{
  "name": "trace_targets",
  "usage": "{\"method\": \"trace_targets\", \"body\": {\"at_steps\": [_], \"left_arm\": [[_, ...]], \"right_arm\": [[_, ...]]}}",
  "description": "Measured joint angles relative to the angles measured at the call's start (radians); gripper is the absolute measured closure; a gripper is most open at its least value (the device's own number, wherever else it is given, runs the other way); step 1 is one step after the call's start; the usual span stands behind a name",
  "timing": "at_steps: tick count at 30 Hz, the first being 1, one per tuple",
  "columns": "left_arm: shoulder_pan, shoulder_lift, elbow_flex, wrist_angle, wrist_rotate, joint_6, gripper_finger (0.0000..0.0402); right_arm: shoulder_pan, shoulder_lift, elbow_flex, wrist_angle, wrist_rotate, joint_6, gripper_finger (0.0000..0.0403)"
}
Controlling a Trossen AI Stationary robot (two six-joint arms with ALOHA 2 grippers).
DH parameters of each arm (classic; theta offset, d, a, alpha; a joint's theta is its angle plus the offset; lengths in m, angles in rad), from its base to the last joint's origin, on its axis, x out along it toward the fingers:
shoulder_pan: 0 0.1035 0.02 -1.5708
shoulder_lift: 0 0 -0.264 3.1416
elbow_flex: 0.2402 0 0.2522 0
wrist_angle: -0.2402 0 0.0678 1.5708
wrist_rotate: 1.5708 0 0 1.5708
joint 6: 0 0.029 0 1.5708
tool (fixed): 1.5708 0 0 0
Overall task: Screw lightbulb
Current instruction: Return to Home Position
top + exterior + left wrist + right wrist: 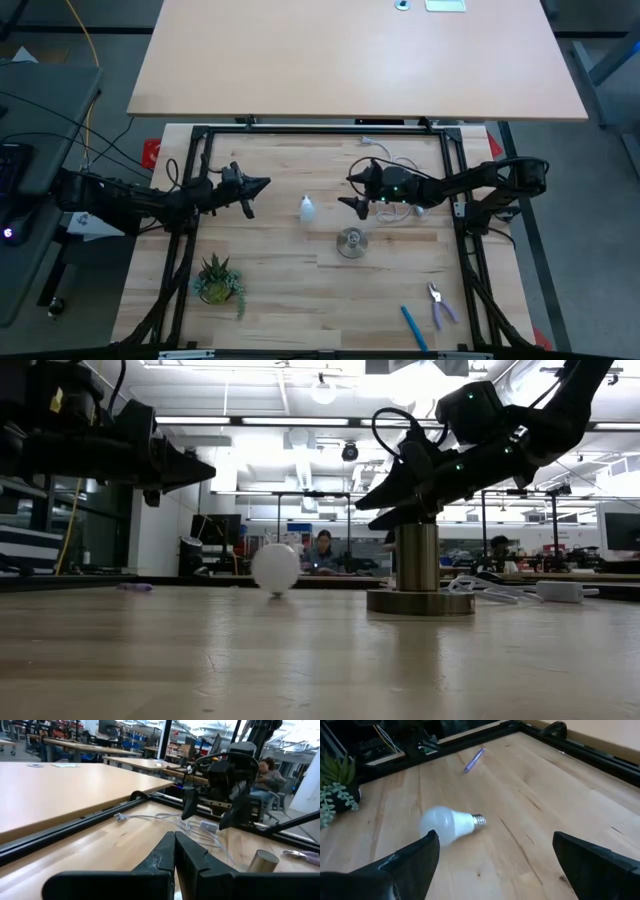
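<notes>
Right gripper (496,840) fingers released, near the lightbulb (451,823), which lies on its side mid-desk by the socket (351,241). Left gripper (174,840) fingers clenched, empty. I would raise the right arm before retracting.

Matte black, tapered left pincer (265,183) and right pincer (347,191); 3 green lights (468,398).

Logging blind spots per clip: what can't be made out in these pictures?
Low view: the lightbulb shows only its round end; its screw base is hidden behind it.
Low view: the right gripper overlaps the top of the socket; its opening is unseen.
Left wrist view: the left gripper's own finger hides the socket's base.
</notes>
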Motion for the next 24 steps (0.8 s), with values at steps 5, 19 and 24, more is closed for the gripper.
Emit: {"method": "trace_targets", "body": {"at_steps": [5,19,24], "left_arm": [[-0.005,-0.111,0.0,-0.117,0.0,0.0,0.0401],[-0.027,-0.811,0.0,-0.548,-0.005,0.0,0.0401],[-0.027,-0.849,0.0,-0.552,-0.005,0.0,0.0401]], "right_arm": [[-0.012,-0.102,-0.001,-0.148,-0.007,0.0,0.0027],[-0.014,-0.812,-0.003,-0.712,-0.007,0.0,0.0026],[-0.011,-1.064,-0.002,-0.754,-0.007,0.0,0.0026]]}}
